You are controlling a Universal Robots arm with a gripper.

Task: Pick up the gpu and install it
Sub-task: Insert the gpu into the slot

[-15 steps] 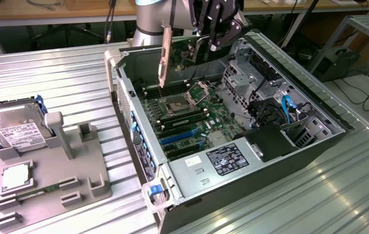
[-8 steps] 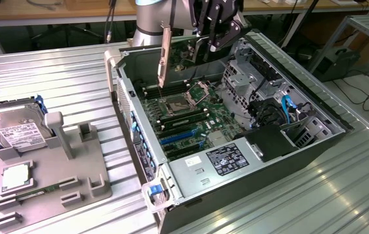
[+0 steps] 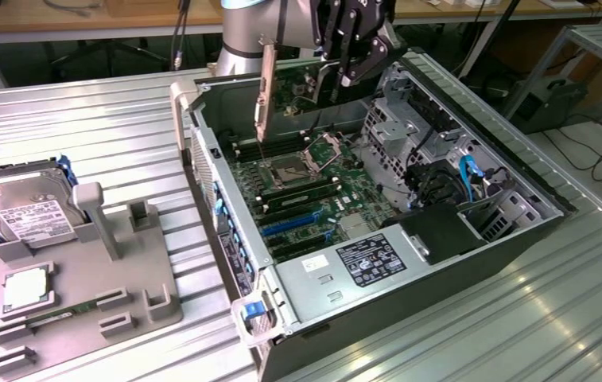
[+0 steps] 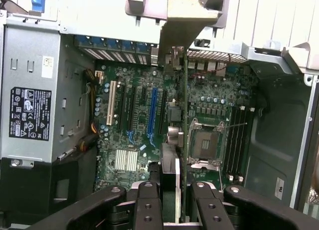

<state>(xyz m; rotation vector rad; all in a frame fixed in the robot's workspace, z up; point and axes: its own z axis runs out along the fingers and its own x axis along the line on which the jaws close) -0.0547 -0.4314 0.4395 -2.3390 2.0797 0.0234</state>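
GPU: the gpu [image 3: 266,95] hangs upright, its broad green face showing, in the upper centre of the exterior view, its pale metal bracket facing the camera and tapering to a thin tip above the motherboard. In the wrist view the gpu [image 4: 185,120] appears as a thin green edge running up the middle of the frame, with the bracket broad and pale at the top.

Gripper: the gripper [image 3: 328,68] sits at the top centre of the exterior view, to the exterior view's right of the bracket. In the wrist view the gripper [image 4: 174,200] has its black fingers [image 4: 147,205] closed narrowly on the card's edge, one on each side.

Height: the card is held clear of the board, not seated in any slot; the exterior view shows the gap, the wrist view does not.

Computer case: the computer case [image 3: 534,199] lies open on its side across the centre of the exterior view.

Motherboard: the motherboard [image 3: 312,191] is exposed inside; the wrist view adds the blue slot [image 4: 152,110] and white slot [image 4: 112,105] just beside the card's line, and the open CPU socket [image 4: 205,142] on the other side.

Power supply: the power supply [image 3: 364,263] with its black label occupies the case's near end.

Parts tray: the grey tray [image 3: 78,294] at lower left of the exterior view holds a hard drive [image 3: 30,211] standing upright and a memory stick [image 3: 62,314] lying flat.
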